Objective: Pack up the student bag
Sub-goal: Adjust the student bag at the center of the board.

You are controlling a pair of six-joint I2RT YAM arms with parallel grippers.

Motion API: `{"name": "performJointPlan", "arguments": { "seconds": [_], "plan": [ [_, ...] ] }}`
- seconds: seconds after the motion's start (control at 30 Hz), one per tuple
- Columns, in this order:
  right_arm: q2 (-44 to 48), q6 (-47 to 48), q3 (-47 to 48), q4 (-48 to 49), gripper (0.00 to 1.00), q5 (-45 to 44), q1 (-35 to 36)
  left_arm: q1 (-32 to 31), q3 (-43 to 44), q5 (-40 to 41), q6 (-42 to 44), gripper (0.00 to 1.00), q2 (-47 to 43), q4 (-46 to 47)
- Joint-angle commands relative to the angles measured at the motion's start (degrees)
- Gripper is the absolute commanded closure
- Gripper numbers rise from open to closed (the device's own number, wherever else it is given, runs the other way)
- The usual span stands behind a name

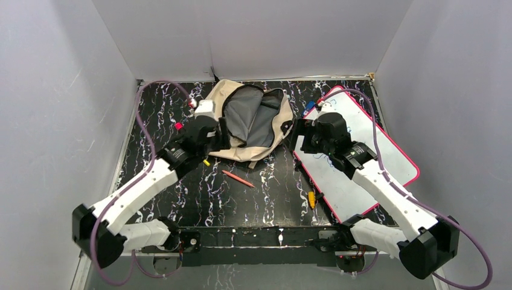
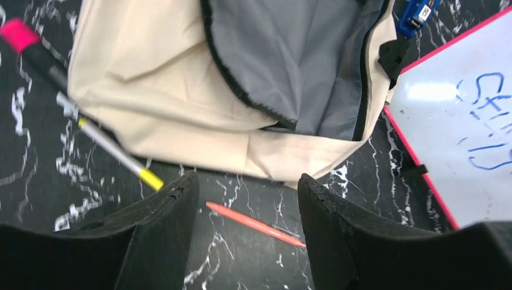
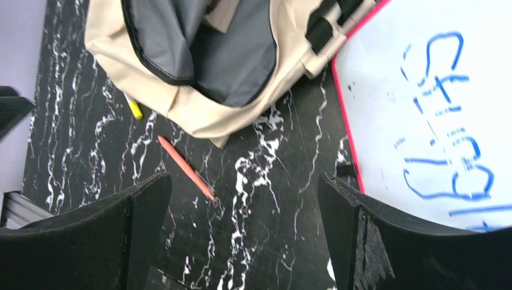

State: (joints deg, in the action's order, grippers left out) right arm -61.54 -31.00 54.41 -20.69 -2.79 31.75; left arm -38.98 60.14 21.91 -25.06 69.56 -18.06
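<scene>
Beige student bag [image 1: 253, 118] lies unzipped at the far middle of the table [image 1: 175, 109], apparently little packed: pencil [image 1: 238, 179], pen [image 2: 115, 151] and whiteboard [image 1: 356, 109] lie outside it. Left gripper [image 2: 247, 211] and right gripper [image 3: 244, 223] hang beside it, jaws apart, empty.

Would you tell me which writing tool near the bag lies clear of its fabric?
The slim red pencil, alone on the dark tabletop, apart from the student bag; the yellow-tipped silver pen and pink-capped marker lie at its edge.
</scene>
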Motion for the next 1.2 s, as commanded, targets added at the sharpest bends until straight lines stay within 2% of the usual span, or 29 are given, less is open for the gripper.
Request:
{"name": "performJointPlan", "arguments": {
  "seconds": [0.0,0.2,0.43,0.6,0.77,0.83,0.97,1.17],
  "plan": [
    [3.2,0.6,-1.1,-5.7,0.01,-0.1,-0.3,0.7,-6.3,3.2,-14.8,0.41,-8.8,-5.2],
    [5.1,0.2,-2.7,-8.6,0.01,0.0,-0.3,0.9,-13.8,4.7,-23.0,0.41,-18.1,-9.2],
    [4.7,1.0,-3.8,-10.7,0.01,5.0,-0.3,0.9,-17.4,5.7,-28.2,0.39,-19.6,-11.7],
    [5.1,0.5,-4.9,-11.7,0.01,6.4,-0.3,0.9,-17.7,4.0,-25.8,0.38,-16.7,-6.0],
    [4.6,-0.1,-4.7,-12.6,0.02,7.8,-0.3,2.6,-13.4,4.0,-17.4,0.32,-10.8,3.0],
    [4.5,-0.5,-4.9,-12.6,0.02,8.0,-0.3,7.1,-10.3,0.3,-14.9,0.31,-6.5,5.6],
    [5.0,-1.6,-5.5,-12.4,0.03,9.2,-0.3,18.3,-6.0,-14.6,-12.2,0.26,2.5,13.7],
    [6.4,-2.2,-6.4,-12.0,0.03,10.2,-0.4,24.4,3.6,-28.7,-6.9,0.23,17.7,20.7]
  ]
}}
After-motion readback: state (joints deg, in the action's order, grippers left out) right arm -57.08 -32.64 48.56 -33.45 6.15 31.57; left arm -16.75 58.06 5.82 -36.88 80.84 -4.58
